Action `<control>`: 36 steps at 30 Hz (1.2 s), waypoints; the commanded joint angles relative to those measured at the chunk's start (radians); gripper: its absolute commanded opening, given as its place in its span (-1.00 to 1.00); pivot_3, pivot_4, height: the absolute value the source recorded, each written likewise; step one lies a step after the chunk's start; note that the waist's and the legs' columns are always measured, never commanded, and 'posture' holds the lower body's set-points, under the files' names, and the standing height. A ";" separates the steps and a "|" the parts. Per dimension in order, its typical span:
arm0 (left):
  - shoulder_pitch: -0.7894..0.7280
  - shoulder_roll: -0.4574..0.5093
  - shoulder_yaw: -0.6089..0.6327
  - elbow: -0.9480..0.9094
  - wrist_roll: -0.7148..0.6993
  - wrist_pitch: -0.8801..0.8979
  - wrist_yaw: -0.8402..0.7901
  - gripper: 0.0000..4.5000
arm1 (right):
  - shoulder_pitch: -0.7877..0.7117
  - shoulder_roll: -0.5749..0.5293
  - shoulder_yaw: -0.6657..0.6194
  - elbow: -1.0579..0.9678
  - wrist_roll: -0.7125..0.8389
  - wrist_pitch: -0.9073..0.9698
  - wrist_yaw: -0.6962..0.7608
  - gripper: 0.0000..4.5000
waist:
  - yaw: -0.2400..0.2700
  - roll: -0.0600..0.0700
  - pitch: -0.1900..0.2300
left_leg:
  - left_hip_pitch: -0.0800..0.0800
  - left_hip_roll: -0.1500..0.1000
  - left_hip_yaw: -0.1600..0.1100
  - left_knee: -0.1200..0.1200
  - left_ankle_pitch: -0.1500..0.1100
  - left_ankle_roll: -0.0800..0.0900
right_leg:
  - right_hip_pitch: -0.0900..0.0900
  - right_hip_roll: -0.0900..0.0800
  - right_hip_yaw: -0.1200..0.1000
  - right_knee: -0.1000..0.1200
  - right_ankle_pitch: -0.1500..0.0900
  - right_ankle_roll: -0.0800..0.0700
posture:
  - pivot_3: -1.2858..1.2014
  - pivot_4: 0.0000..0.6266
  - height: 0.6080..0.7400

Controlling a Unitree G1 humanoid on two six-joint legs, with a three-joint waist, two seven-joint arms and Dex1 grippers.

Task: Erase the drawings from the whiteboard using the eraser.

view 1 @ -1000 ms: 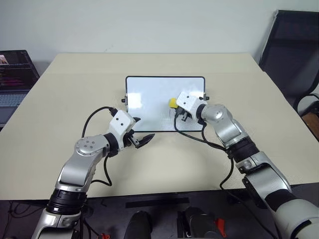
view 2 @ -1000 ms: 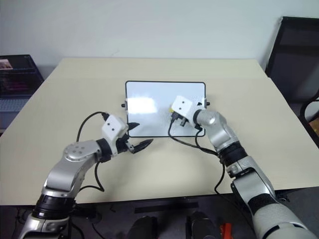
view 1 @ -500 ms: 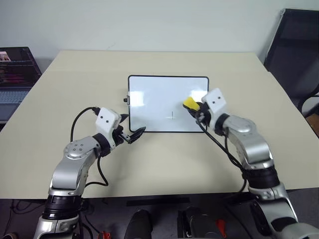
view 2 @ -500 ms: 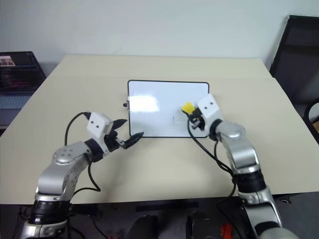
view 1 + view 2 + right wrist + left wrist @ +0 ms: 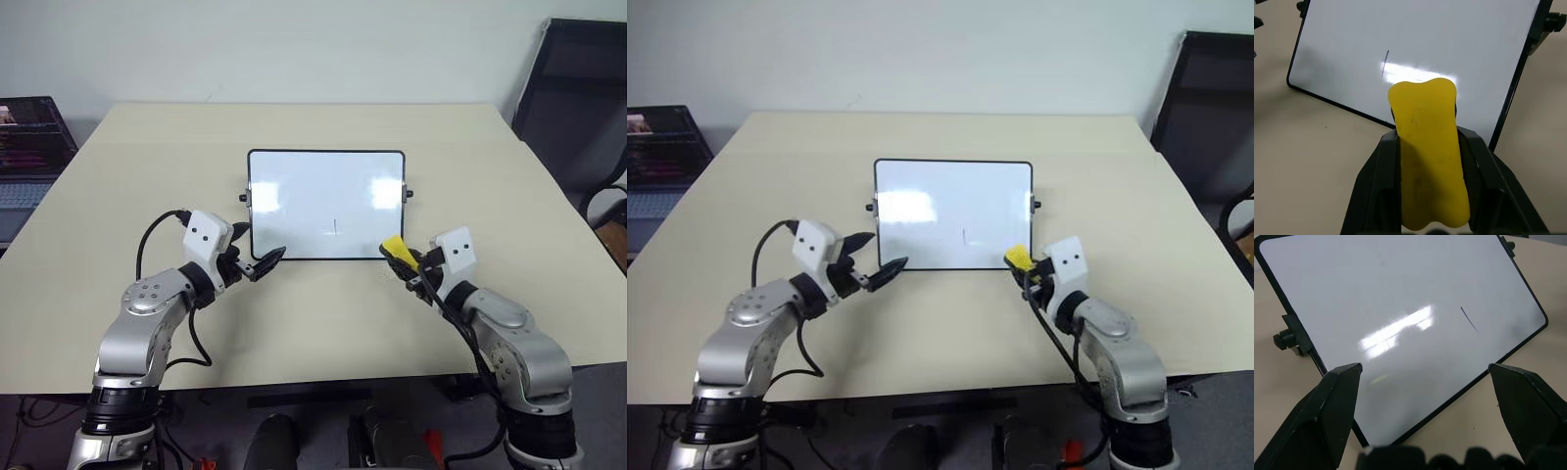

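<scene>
The whiteboard point(image 5: 294, 191) stands tilted at the table's middle. Of the drawings, a short vertical stroke point(image 5: 335, 227) stands on its near half, and it also shows as a stroke point(image 5: 1385, 69) in the right wrist view. My right gripper point(image 5: 1427, 138) is shut on the yellow eraser point(image 5: 394, 245), which is held just off the board's near right corner, above the table. My left gripper point(image 5: 880, 251) hangs open at the board's near left corner, nothing between its fingers point(image 5: 1334, 399), with the board's glossy face ahead of it.
The beige table point(image 5: 147, 166) spreads wide around the board. A laptop point(image 5: 24, 147) sits beyond its left edge, and a black chair point(image 5: 578, 88) stands past the far right corner. Small knobs point(image 5: 244, 198) stick out from the board's sides.
My right gripper pulled the eraser off the board's right half, back toward me past the near right corner, rolling as it went. The left gripper barely moved.
</scene>
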 commanded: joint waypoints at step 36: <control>0.028 0.054 -0.050 0.032 0.005 -0.119 -0.129 1.00 | -0.610 -0.164 0.498 0.790 -0.462 -0.533 0.259 -0.48 | 0.000 -0.001 0.000 | 0.000 0.000 0.000 0.000 0.000 0.000 | 0.000 0.000 0.000 0.001 0.003 -0.005 | 0.03 -0.52 1.00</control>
